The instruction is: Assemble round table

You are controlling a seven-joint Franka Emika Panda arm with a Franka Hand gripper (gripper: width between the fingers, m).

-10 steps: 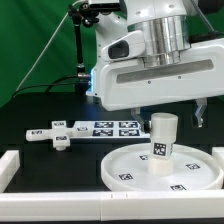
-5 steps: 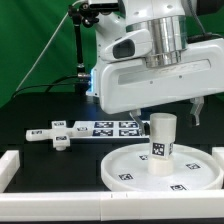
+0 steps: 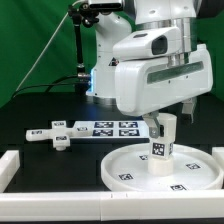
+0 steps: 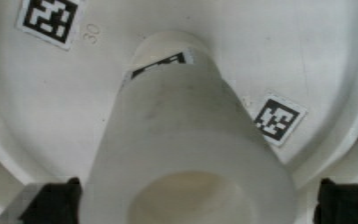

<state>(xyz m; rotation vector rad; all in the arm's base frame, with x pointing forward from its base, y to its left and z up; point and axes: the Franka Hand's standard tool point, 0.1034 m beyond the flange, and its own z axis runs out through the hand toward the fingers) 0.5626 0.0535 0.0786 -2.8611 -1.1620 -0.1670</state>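
Black tabletop: arm leans over upright leg, fingers straddling it (grip unclear).

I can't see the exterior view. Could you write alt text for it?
A white robot arm hangs over a short white leg standing upright on a round disc, its tool at the leg's top. A cross-shaped piece and a marker board lie on the black table.
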